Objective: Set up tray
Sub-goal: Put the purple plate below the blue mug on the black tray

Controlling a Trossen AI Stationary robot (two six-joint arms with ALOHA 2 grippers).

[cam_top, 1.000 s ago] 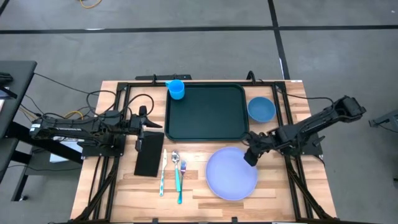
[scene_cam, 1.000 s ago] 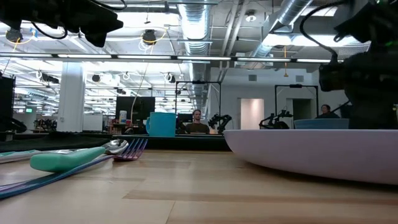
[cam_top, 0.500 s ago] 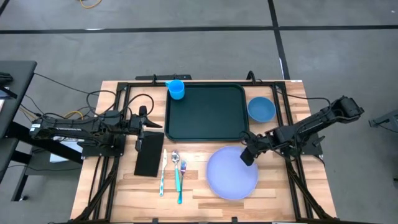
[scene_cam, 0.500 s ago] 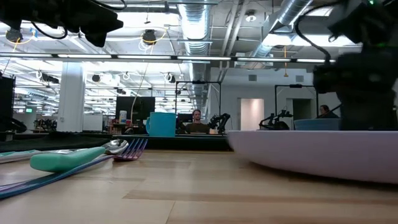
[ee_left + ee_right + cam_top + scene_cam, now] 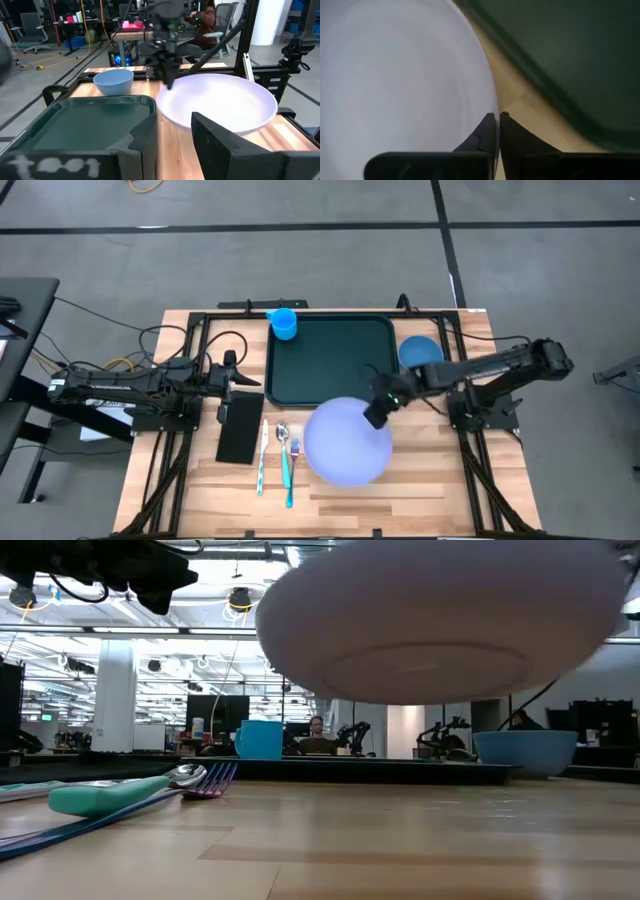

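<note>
Tray (image 5: pixel 332 360) on slatted wooden table (image 5: pixel 200 480)

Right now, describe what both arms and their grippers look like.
Both arms are dark, near-black jointed links. The left arm runs from the table's left edge with black cables looping over its base. The right arm has a small green light near its wrist. The right gripper has two dark, tapered, wedge-shaped fingers; the left gripper has the same kind.

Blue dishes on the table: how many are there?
2: a cup at the tray's far-left corner, and a bowl right of the tray. The plate is lavender, not counted.
</note>
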